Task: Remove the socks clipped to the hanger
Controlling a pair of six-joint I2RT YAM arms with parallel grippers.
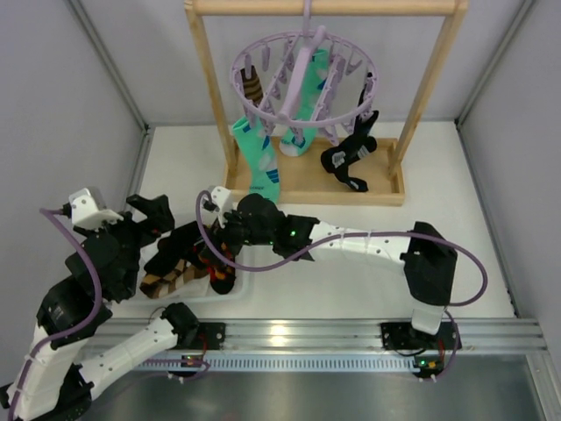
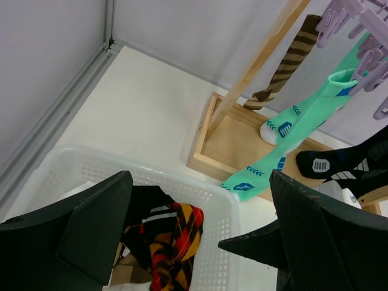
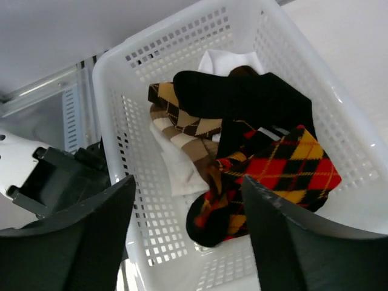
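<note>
Far, hung on rack (image 1: 324, 7): hanger (image 1: 302, 74), with mint, brown and black socks (image 1: 261, 158) clipped below. Near left, on surface (image 1: 368, 289): basket (image 3: 121, 66). Over it, spread wide, released and empty: right claw (image 3: 188, 194), left claw (image 2: 200, 206).

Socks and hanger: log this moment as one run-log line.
left gripper open, empty | right gripper open over basket | socks clipped on hanger

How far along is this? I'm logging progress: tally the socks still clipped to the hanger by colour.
Mint-green socks: 2
Brown striped sock: 1
Black sock: at least 1; overlap may hide a second
Total on the hanger: at least 4
</note>
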